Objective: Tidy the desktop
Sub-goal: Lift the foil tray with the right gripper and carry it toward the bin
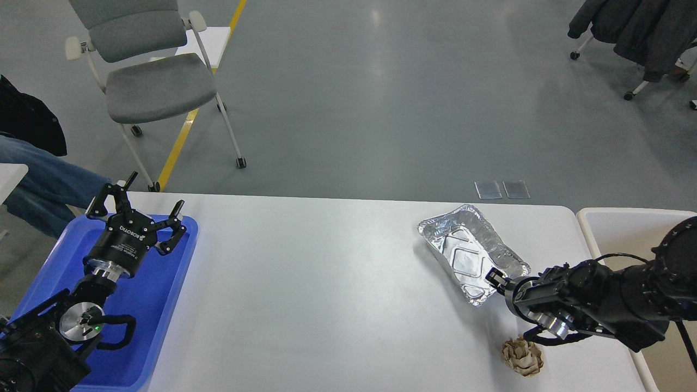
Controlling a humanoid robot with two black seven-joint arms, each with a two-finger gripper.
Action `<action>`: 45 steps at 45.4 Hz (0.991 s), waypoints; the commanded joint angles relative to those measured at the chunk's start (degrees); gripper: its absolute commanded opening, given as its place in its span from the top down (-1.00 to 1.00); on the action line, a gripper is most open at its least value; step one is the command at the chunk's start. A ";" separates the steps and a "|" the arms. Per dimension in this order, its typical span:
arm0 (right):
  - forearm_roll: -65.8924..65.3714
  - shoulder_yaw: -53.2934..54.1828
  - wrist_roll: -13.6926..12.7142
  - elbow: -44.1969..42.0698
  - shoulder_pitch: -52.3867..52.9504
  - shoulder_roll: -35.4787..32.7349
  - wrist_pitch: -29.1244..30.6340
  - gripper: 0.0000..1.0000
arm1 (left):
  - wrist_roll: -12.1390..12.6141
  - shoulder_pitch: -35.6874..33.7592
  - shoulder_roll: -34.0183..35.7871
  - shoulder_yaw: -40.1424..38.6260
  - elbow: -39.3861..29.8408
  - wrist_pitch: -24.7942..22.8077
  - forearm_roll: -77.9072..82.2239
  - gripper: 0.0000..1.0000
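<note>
at lower left the left gripper (140, 208) hangs with fingers spread wide above the blue tray (163, 305), the white desktop (305, 283) fills the lower middle, and at lower right the right gripper (494, 279) pinches the foil pan (463, 245) rim, crumpled brown paper (523, 356) just below.

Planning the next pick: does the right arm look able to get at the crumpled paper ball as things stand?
Probably yes. The paper ball lies in the open on the desktop, just below the right hand, which is at the foil tray's near rim; nothing sits between them.
</note>
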 commanded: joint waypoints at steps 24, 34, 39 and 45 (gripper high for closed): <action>-1.28 -0.05 6.28 -2.08 -4.03 2.14 -3.46 1.00 | 0.00 -0.04 -0.07 0.00 -0.01 0.00 0.00 -0.98; -1.28 -0.14 6.81 -1.55 -2.27 1.61 -3.28 1.00 | 0.00 0.05 0.02 0.00 -0.01 0.00 0.00 -0.98; -1.37 -0.23 7.07 -0.42 0.01 0.13 -2.76 1.00 | 0.00 -0.04 0.02 0.00 -0.01 0.00 0.00 -0.98; -2.24 -0.76 7.07 3.80 4.67 -4.70 -1.79 1.00 | 0.00 -0.04 0.02 0.00 -0.01 0.00 0.00 -0.98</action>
